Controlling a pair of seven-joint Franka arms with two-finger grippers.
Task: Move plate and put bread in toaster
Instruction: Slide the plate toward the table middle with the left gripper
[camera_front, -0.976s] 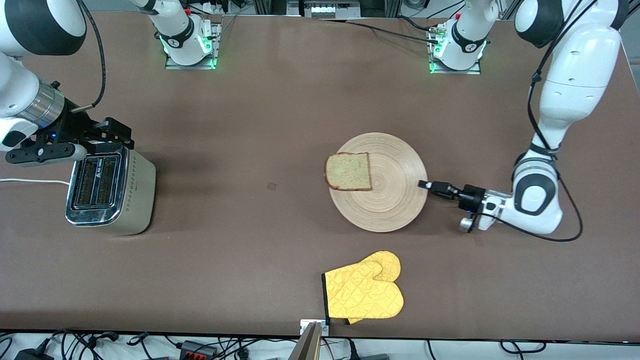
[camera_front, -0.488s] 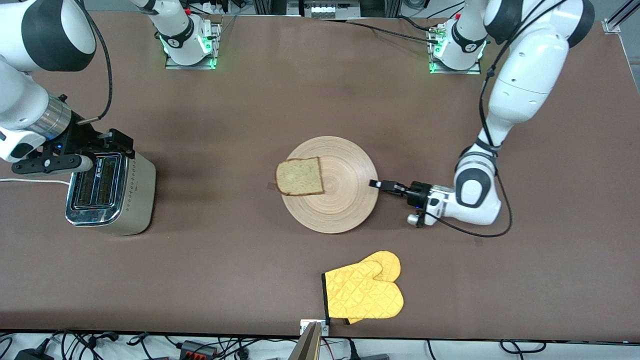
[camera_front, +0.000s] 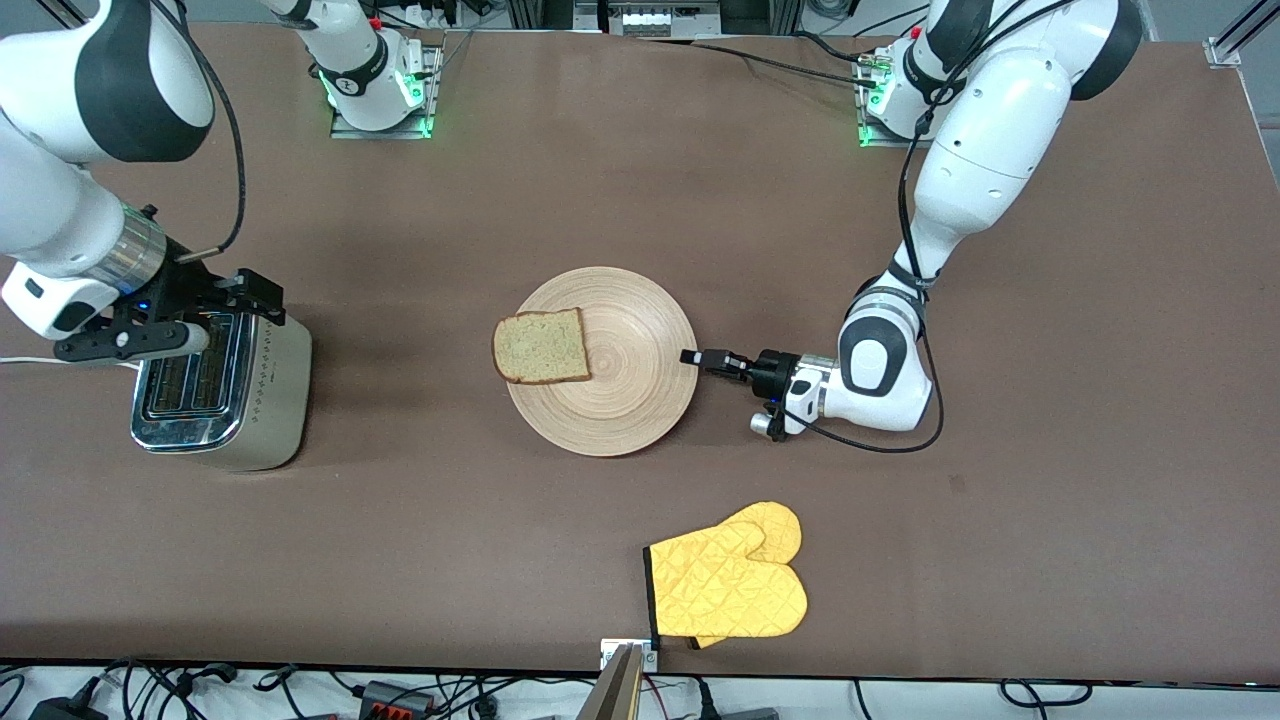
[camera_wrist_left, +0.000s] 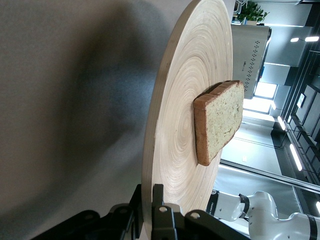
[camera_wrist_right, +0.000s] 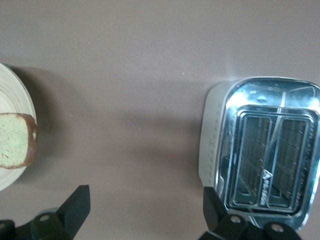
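The left pincer (camera_front: 690, 357) is clenched on the rim of the round light-wood plate (camera_front: 630, 390) mid-desk, tan square bread slice (camera_front: 541, 346) aboard; the right pincer (camera_front: 215, 315) waits spread wide over the shiny silver toaster (camera_front: 262, 400), whose slots are empty: the bread transfer is left to do

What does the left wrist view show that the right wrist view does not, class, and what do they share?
Only the left wrist view: the left tool shut on the plate's rim. Only the right wrist view: the open right tool over the table beside the toaster, with both slots visible from above. Both: the plate, the bread lying on it, and the brown table.
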